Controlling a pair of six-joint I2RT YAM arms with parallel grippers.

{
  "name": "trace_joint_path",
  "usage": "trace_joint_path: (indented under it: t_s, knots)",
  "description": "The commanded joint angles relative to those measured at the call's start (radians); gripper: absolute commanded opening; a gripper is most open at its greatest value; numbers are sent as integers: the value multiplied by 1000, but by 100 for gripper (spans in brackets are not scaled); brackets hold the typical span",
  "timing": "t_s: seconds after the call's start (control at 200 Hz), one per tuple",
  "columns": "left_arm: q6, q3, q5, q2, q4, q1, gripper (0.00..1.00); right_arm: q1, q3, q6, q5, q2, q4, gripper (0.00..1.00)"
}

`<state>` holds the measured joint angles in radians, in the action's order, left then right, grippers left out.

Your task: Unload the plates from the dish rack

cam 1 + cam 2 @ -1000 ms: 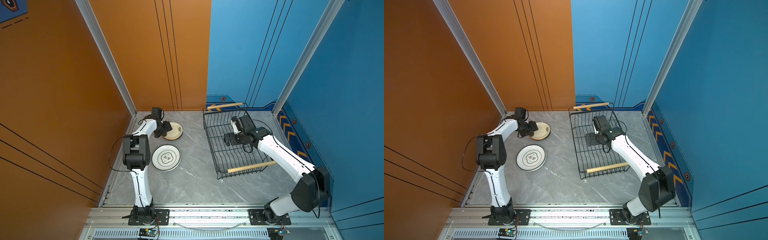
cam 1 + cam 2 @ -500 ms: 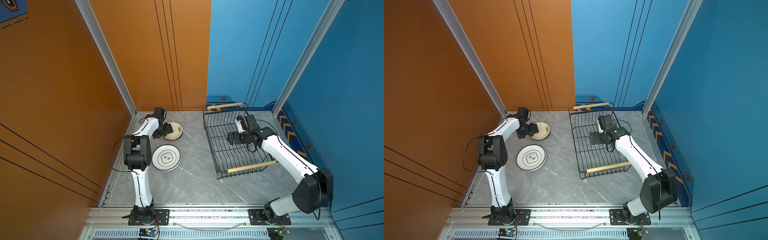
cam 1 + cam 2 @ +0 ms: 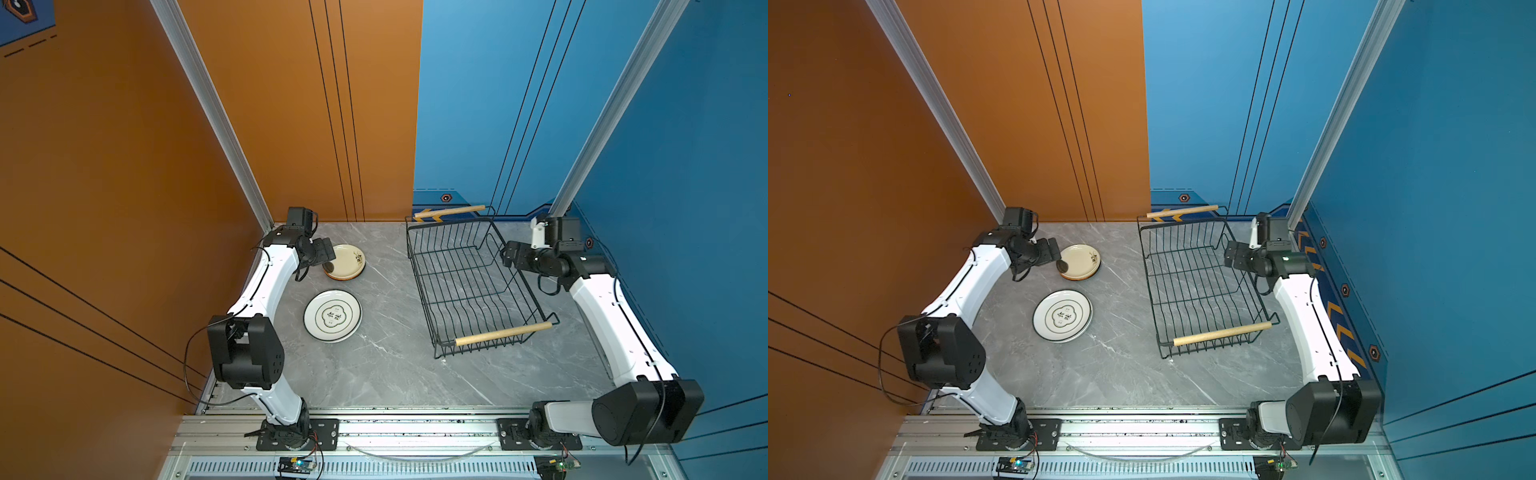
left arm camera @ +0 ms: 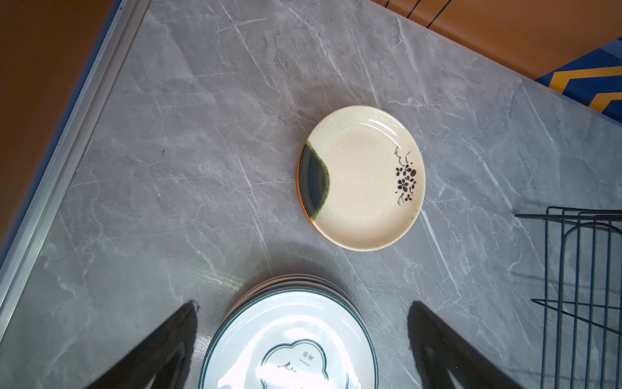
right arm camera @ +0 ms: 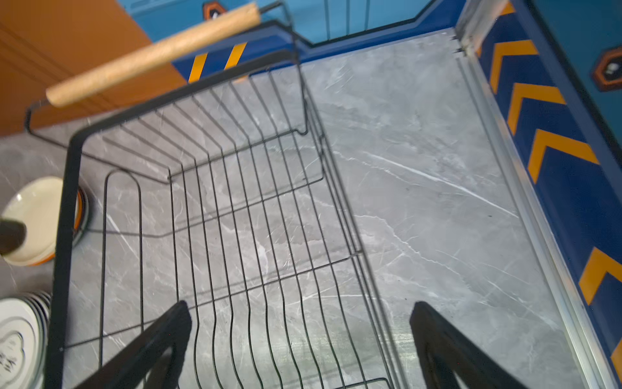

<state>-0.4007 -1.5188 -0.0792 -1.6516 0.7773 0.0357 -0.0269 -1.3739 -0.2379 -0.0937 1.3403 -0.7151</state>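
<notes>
The dish rack (image 3: 465,291) (image 3: 1196,286), a black wire basket with wooden rod handles, stands at the right with no plates in it. Two stacks of plates lie flat at the left. The smaller stack has a cream plate (image 3: 345,261) (image 4: 361,178) on top. The larger stack has a white plate (image 3: 332,316) (image 4: 289,340) on top. My left gripper (image 3: 322,254) (image 4: 303,304) hangs open and empty at the cream stack's left edge. My right gripper (image 3: 509,255) (image 5: 301,313) stands open and empty above the rack's right rim.
The orange wall runs close behind my left arm. The blue wall with yellow chevrons (image 5: 552,148) and a metal rail lies just right of the rack. Grey marble table (image 3: 395,374) stretches between the plate stacks and the rack and toward the front.
My left gripper has opened wider and drawn back a little from the cream plate. My right gripper has moved out of the rack's middle to its right rim.
</notes>
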Motion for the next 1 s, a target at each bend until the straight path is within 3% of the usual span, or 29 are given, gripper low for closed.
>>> trace_joint_path:
  t_s: [0.0, 0.085, 0.27, 0.506, 0.991]
  knots:
    - [-17, 66, -35, 70, 26, 33, 98, -120, -16, -78, -85, -12, -36, 100]
    - [-37, 123, -55, 129, 8, 68, 98, -191, 7, -125, -145, -3, -7, 100]
    - [-74, 255, -69, 265, -82, 151, 98, -257, 69, -181, -92, 38, 45, 100]
    - [-96, 374, -77, 413, -149, 191, 98, -314, 151, -204, -55, 120, 107, 100]
    - [-98, 477, -139, 497, -200, 191, 98, -261, 176, -174, 36, 273, 98, 100]
